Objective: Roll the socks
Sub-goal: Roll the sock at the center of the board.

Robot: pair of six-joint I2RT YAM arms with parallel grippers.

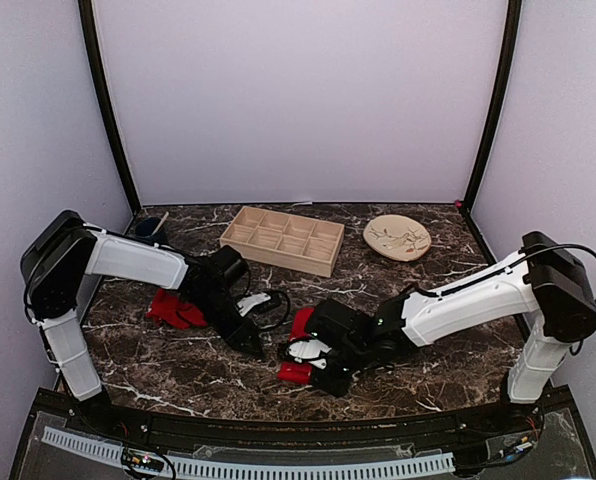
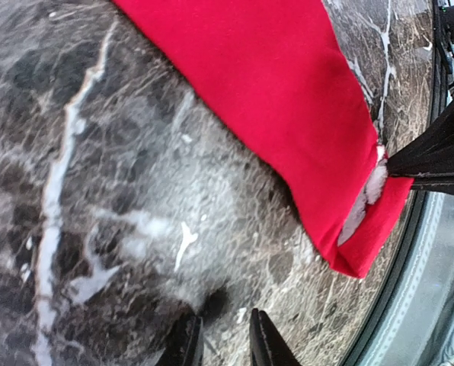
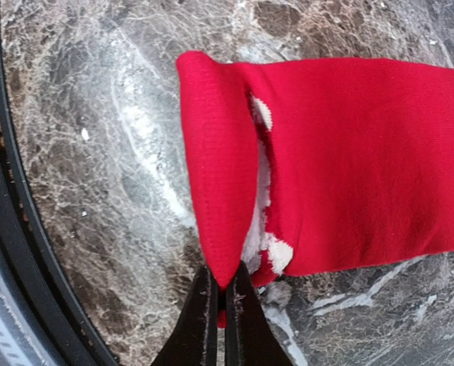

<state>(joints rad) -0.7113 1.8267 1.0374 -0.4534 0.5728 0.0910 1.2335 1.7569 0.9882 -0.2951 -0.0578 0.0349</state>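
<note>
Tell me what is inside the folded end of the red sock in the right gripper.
In the opening of the sock, pinched at its edge by the right gripper, white lining shows. Deeper inside is covered by the red fabric, so I cannot tell.

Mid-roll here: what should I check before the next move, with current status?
1. Right fingers shut on the sock end: ok.
2. That end folded over, roll started: ok.
3. Pinch catches every layer: cannot tell.
4. Left fingers slightly apart, empty, off the sock: ok.
5. Second sock lies apart, beside the left arm: ok.
6. Tray away from both arms: ok.
</note>
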